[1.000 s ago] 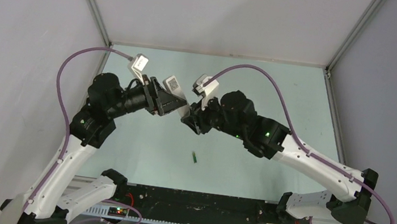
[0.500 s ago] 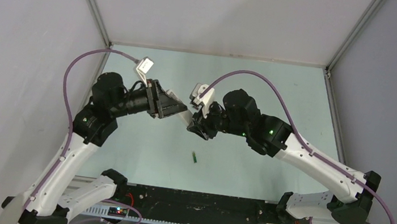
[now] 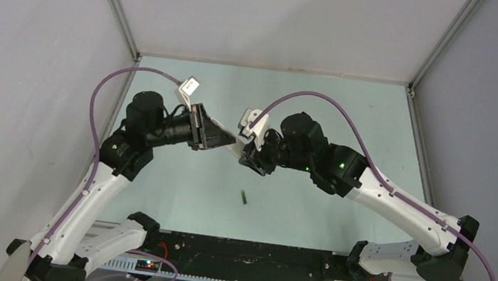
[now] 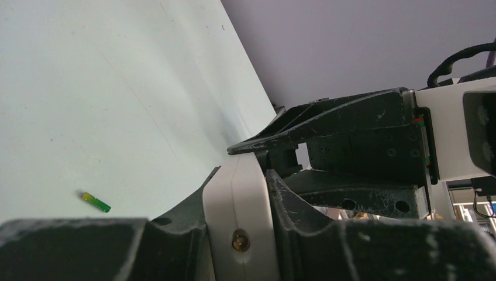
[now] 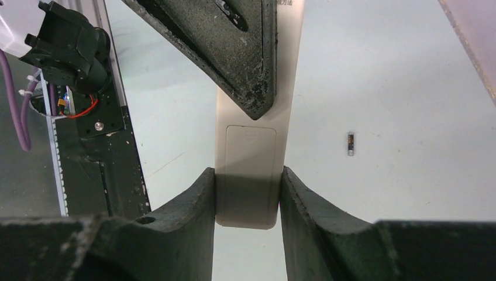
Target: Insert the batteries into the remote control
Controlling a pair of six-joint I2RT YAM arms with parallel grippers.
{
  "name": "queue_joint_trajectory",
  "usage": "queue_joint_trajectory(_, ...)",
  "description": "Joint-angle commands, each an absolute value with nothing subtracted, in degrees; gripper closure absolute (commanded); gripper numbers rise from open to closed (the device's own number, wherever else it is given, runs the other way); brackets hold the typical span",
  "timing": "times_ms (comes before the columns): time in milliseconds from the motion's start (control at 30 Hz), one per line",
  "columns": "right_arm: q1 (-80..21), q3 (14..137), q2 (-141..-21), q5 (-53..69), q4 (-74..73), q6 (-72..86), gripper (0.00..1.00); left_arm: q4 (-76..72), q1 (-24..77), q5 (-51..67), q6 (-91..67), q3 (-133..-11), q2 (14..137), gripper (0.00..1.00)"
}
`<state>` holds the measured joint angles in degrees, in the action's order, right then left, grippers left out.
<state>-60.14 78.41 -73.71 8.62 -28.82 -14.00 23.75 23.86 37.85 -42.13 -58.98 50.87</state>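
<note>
A small green battery (image 3: pixel 244 197), yellowish at one end, lies flat on the desk (image 3: pixel 175 189), nearer the arm bases than the remote control (image 3: pixel 235 144) and well apart from it. The remote control is a slim off-white bar, and its back shows a rounded rectangular cover outline. It hangs above the desk. The right gripper (image 5: pixel 248 175) clamps the long edges of one end. The left gripper (image 4: pixel 240 175) is closed on the flat faces of the other end. A blackish battery (image 5: pixel 350 143) lies on the desk to one side of the remote control.
</note>
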Motion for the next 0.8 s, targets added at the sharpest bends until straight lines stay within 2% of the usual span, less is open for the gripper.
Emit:
queue_joint_trajectory(0,-60.08,78.64,-71.33,9.99,-25.63,-14.54,1.0,23.02,24.05,39.27,-42.01,-59.0,50.9,0.85)
queue_joint_trajectory(67,-60.04,78.63,-71.18,10.16,-25.17,-14.35,1.0,23.06,24.02,39.31,-42.06,-59.16,50.94,0.96)
queue_joint_trajectory(133,-59.93,78.64,-71.07,9.6,-24.88,-13.75,1.0,23.08,24.03,39.1,-42.32,-59.42,50.95,0.99)
queue_joint_trajectory(200,-59.94,78.31,-70.82,8.29,-24.38,-13.0,0.9,23.11,24.06,38.77,-42.84,-59.8,50.92,1.0)
queue_joint_trajectory(233,-59.9,77.96,-70.24,7.75,-23.45,-12.04,0.72,23.07,24.03,38.41,-43.38,-60.0,50.95,1.0)
queue_joint_trajectory(267,-59.82,76.93,-69.79,6.46,-22.58,-10.24,0.61,23.09,24.02,38.28,-43.66,-60.48,51.15,1.0)
queue_joint_trajectory(300,-59.66,76.17,-68.49,5.87,-20.3,-9.16,0.43,23.11,24.05,37.89,-44.07,-60.83,51.24,1.0)
queue_joint_trajectory(333,-58.99,74.35,-67.73,5.44,-17.69,-6.64,0.36,23.11,24.03,37.47,-44.86,-61.64,51.46,1.0)
queue_joint_trajectory(367,-58.54,72.2,-65.54,5.53,-15.96,-5.25,0.25,23.03,24.06,37.23,-45.73,-62.06,51.57,1.0)
queue_joint_trajectory(400,-57.31,70.9,-64.45,6.13,-12.34,-1.84,0.2,23.01,23.99,36.86,-46.11,-63.0,51.87,1.0)
queue_joint_trajectory(600,-49.07,64.52,-55.95,9.12,-3.69,17.83,0.02,23.02,23.99,34.47,-48.05,-66.89,52.87,1.0)
queue_joint_trajectory(700,-45.55,62.97,-54.01,7.3,-3.22,27.93,0.01,22.91,24.01,33.15,-48.78,-68.18,53.02,1.0)
queue_joint_trajectory(767,-44.24,61.45,-53.78,6.85,-2.33,40.91,0.01,22.8,24.0,32.32,-48.97,-68.88,53.08,1.0)
